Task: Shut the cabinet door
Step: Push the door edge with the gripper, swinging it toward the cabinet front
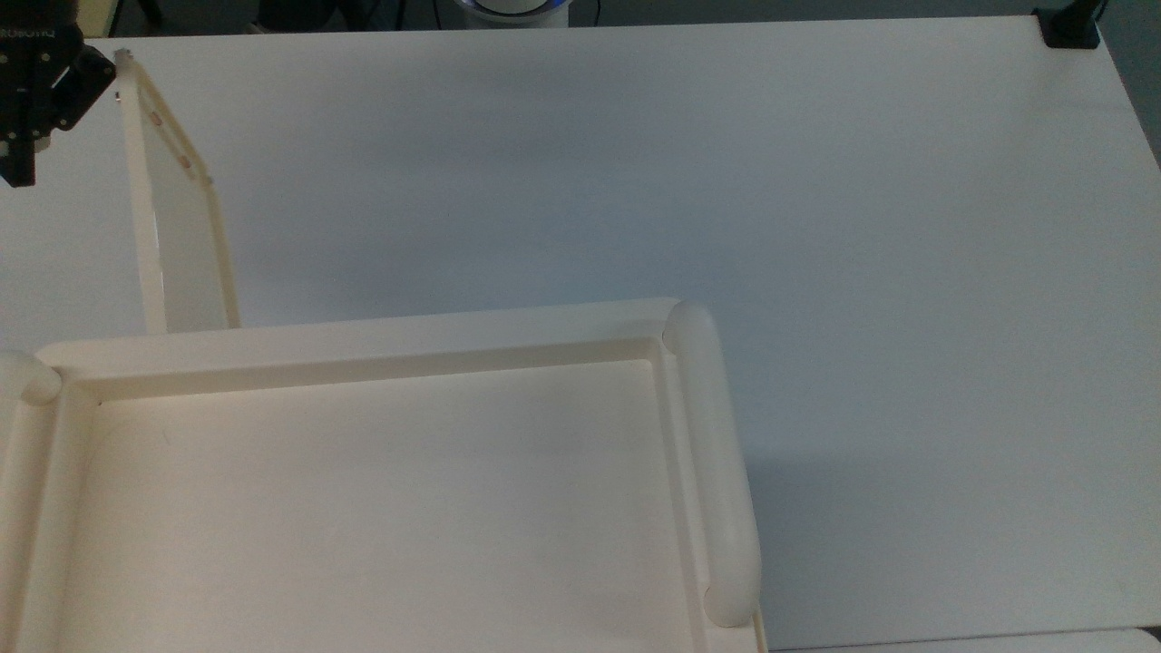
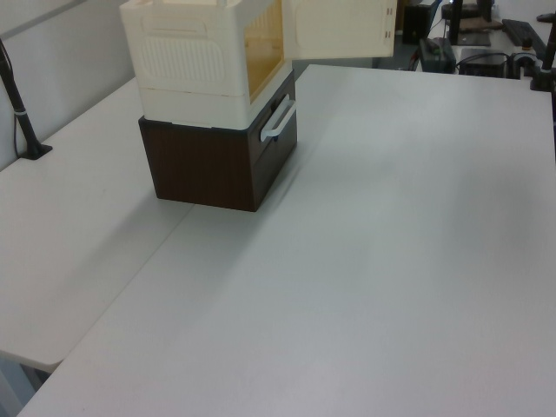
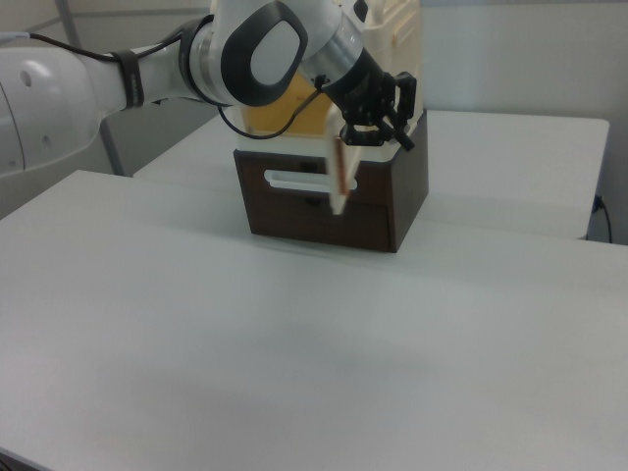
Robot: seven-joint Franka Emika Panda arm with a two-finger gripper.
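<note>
The cabinet door [image 1: 177, 213] stands open, reaching from the cabinet's [image 1: 363, 345] front rail toward the far edge of the table in the top view. Small copper clips run along its top edge. My black gripper [image 1: 25, 136] is just to the top view's left of the door's free end, close against it. In the right view the door [image 3: 340, 179] is edge-on in front of the cabinet [image 3: 397, 34], and the gripper [image 3: 379, 132] is at its upper edge. The left view has the door [image 2: 340, 30] swung out from the cabinet [image 2: 195, 52], with an amber-lit inside.
The cabinet sits on a dark brown drawer unit [image 2: 217, 161] with a white handle [image 2: 276, 119]. The white table [image 1: 726, 181] stretches wide to the top view's right. A black clamp [image 1: 1070, 25] grips its far corner, and a black post [image 2: 19, 109] stands at the left view's left.
</note>
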